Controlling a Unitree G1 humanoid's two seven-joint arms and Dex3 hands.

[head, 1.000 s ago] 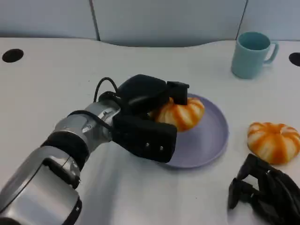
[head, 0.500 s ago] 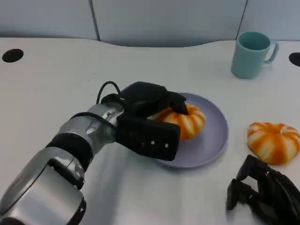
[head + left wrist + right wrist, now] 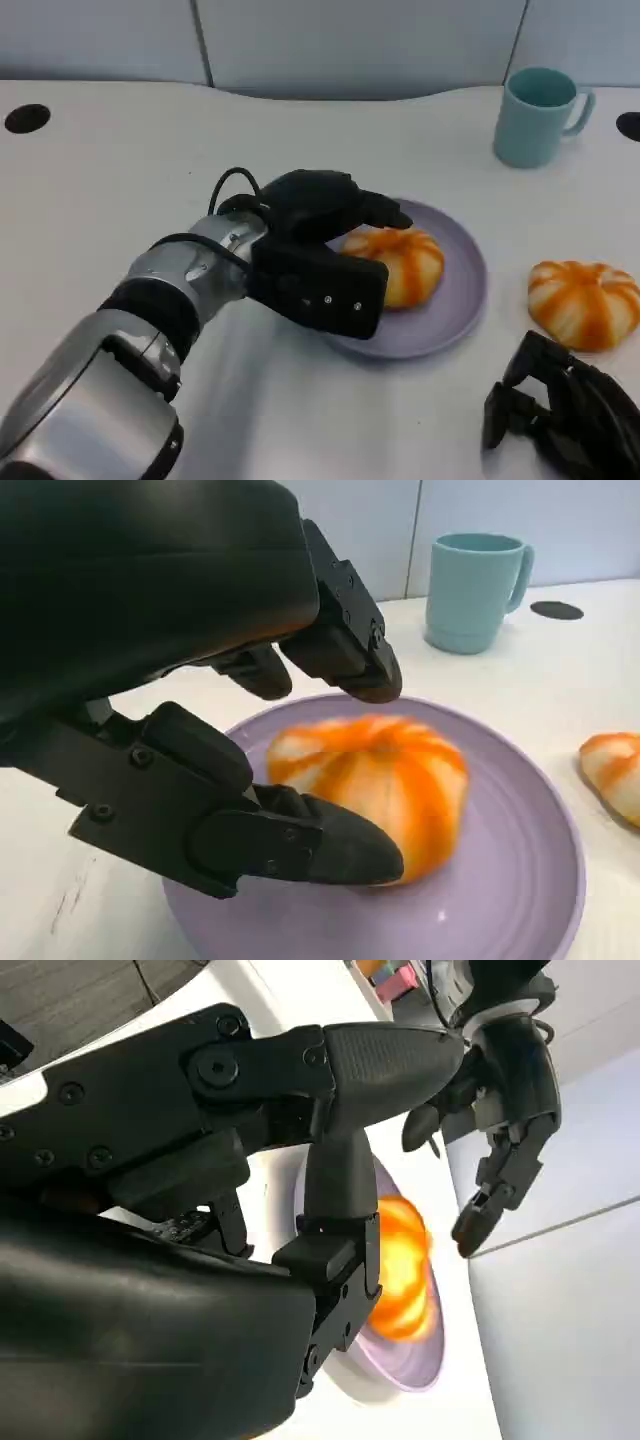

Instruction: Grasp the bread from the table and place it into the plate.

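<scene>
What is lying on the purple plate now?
One orange-striped bread lies on the purple plate. The left hand covers the plate's near-left part, so anything there is hidden.

Lab-like test bench: bare white table (image 3: 120, 170) with cable holes, plain grey wall panels (image 3: 350, 45).

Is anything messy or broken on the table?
Nothing stands out. One bread sits on the purple plate under the left hand, another bread lies on the table, and the teal mug stands upright.

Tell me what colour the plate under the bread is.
The plate is plain lavender purple, clearest in the left wrist view.
</scene>
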